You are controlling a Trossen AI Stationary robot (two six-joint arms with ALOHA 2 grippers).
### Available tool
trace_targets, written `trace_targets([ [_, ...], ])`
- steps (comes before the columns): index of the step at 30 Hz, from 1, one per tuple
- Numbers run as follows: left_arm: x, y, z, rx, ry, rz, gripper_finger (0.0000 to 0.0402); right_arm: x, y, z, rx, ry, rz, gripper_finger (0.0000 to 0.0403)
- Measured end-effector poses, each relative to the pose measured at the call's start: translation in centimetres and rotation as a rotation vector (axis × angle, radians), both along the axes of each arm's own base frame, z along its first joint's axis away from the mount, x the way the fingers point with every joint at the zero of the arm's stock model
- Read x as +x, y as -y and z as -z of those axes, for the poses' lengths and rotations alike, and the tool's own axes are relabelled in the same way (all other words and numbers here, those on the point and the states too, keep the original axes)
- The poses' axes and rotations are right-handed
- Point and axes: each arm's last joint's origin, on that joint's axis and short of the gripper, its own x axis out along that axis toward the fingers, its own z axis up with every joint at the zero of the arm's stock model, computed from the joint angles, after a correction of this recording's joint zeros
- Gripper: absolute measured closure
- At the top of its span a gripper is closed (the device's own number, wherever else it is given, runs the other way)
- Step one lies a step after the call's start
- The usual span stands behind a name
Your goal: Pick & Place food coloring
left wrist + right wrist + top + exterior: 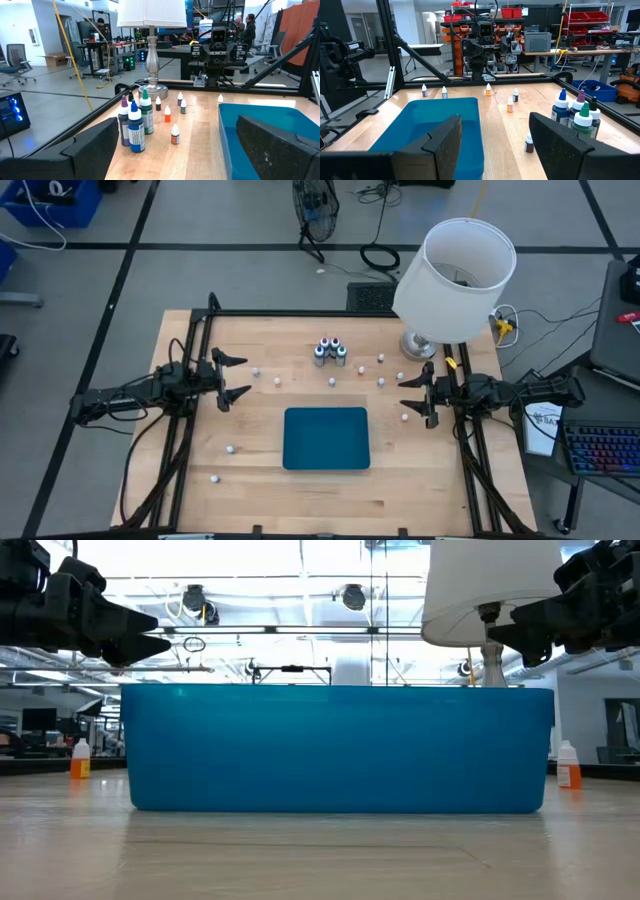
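The food coloring bottles [330, 351] stand upright in a tight cluster on their bases on the table, beyond the teal tray's [326, 438] far edge. They have dark bodies, white collars and coloured tips, and show in the left wrist view [135, 125] and the right wrist view [577, 115]. My left gripper [232, 376] hovers open to the left of the tray, fingers pointing right. My right gripper [415, 396] hovers open to the tray's right, fingers pointing left. Both hang above the table in the low view [120, 635] [520, 635].
Several tiny dropper bottles [381, 382] [167, 115] [510, 105] stand scattered over the table, two near the left front [231, 448]. A lamp with a white shade [455, 280] stands at the far right corner. The black frame rails [195, 380] border the table.
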Motion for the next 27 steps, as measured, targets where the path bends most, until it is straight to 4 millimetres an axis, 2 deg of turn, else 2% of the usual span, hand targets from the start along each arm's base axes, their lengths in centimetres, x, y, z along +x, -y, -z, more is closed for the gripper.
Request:
trace_targets([
  [22,0.00,0.00,0.00,0.000,0.000,0.000,0.0002,0.00,0.00,-0.02,0.001,0.002,0.000,0.0183],
  [27,0.00,0.00,0.00,0.000,0.000,0.000,0.0002,0.00,0.04,-0.05,0.183,0.013,0.009,0.0183],
])
